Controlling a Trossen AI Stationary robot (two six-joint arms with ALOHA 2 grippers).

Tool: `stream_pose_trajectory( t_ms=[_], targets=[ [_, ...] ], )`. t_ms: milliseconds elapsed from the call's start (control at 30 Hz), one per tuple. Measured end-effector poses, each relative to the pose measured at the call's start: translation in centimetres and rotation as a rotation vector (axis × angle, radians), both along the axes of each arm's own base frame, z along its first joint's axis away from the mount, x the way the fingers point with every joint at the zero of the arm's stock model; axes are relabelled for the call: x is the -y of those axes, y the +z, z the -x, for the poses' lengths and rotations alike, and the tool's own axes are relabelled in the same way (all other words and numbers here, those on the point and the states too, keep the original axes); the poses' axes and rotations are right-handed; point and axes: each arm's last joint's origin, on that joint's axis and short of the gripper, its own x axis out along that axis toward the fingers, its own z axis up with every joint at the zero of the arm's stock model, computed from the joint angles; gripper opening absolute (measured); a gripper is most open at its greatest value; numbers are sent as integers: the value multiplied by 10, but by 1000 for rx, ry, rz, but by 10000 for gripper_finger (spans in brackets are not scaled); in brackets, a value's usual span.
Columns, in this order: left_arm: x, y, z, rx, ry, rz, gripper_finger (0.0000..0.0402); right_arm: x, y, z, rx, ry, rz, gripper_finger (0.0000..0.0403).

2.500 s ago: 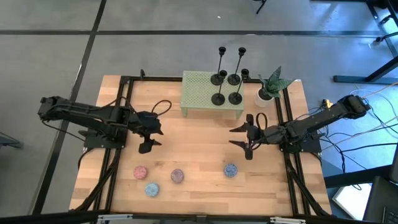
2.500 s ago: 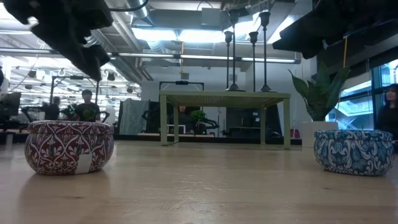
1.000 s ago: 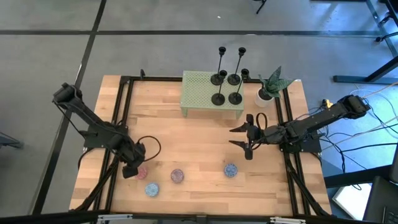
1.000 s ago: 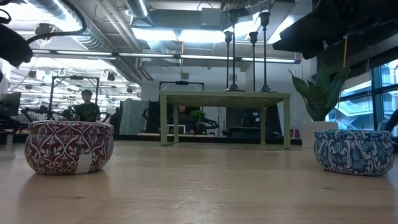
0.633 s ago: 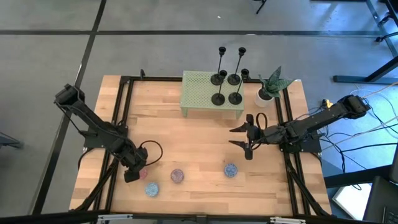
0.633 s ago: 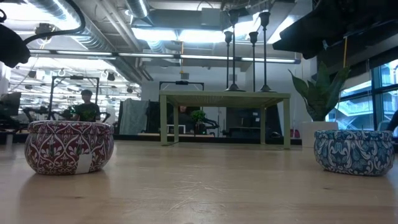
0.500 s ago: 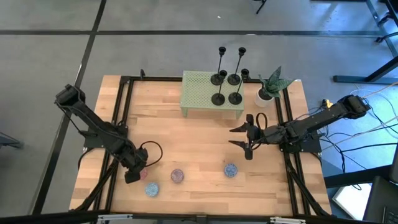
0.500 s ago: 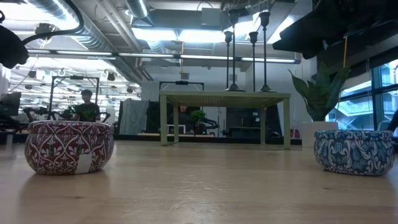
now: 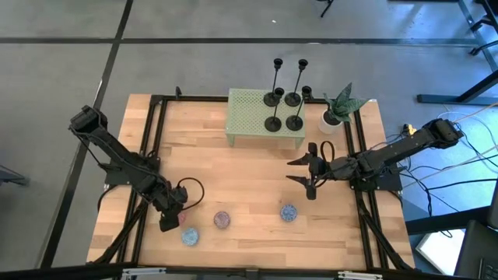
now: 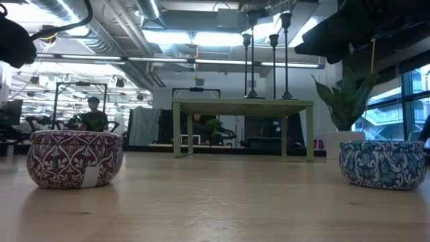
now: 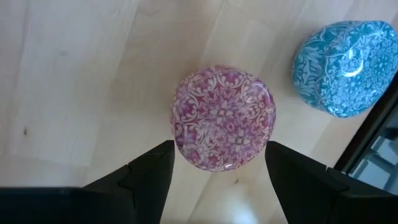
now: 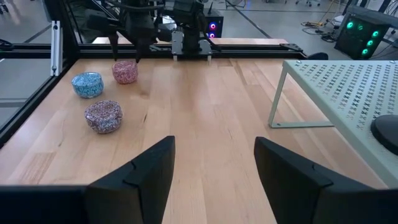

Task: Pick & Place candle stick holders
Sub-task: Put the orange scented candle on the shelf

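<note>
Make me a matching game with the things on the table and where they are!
Things:
1. candle holders
2. pink tin
3. potted plant
4. right gripper

Places:
A. right under the left gripper, between its open jaws
B. hovering near the middle of the table, jaws open
C. on the green rack
D. beside the rack, at the far right corner

Pairs: 1-C, 2-A, 3-D, 4-B

No words, brands or numbers can be read anywhere. The pale sticker (image 10: 89,176) on the red patterned tin (image 10: 74,158) near the counter's front edge, just left of the middle, shows no readable print.
</note>
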Motion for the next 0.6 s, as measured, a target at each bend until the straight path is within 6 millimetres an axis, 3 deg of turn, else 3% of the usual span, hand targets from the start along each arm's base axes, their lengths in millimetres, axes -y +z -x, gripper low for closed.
stream_pose_trajectory(
  t_ms=[333, 600],
  targets=[
    [4, 3, -10, 163, 10, -20, 249, 0, 0, 0, 0, 0, 0, 225],
    [4, 2, -9, 143, 11, -17, 249, 0, 0, 0, 0, 0, 0, 225]
  ],
)
